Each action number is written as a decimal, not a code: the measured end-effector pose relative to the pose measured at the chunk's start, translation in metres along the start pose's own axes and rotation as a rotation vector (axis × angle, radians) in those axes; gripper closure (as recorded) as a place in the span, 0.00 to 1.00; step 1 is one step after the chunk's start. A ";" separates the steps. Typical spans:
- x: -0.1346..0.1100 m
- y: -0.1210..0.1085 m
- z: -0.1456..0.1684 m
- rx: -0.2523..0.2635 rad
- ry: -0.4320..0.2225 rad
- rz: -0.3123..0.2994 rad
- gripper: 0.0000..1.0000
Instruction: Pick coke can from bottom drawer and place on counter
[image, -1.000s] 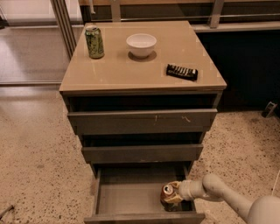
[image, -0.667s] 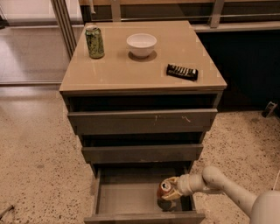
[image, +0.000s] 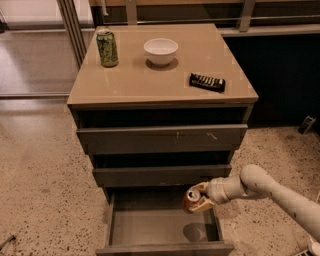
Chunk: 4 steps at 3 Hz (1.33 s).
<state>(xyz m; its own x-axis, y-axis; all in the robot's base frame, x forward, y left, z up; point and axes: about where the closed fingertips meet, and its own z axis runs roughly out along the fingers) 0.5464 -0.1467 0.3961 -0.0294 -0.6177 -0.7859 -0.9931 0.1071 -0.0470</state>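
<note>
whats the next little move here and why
Probably raise the gripper up and outward: its jaws are shut on the coke can, which hangs just above the open bottom drawer, close to the middle drawer and well under the counter.

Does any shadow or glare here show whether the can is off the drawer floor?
Camera view: a round shadow lies on the bottom drawer floor, apart from the coke can that the gripper holds above the drawer's right side; camera view: the counter shows only soft sheen.
</note>
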 end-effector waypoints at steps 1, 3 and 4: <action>-0.030 -0.016 -0.029 0.026 0.033 -0.058 1.00; -0.056 -0.017 -0.041 0.013 0.032 -0.045 1.00; -0.109 -0.019 -0.071 0.018 0.019 -0.007 1.00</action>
<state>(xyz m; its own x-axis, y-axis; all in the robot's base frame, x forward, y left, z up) 0.5600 -0.1367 0.5259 -0.0248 -0.6332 -0.7736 -0.9912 0.1164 -0.0635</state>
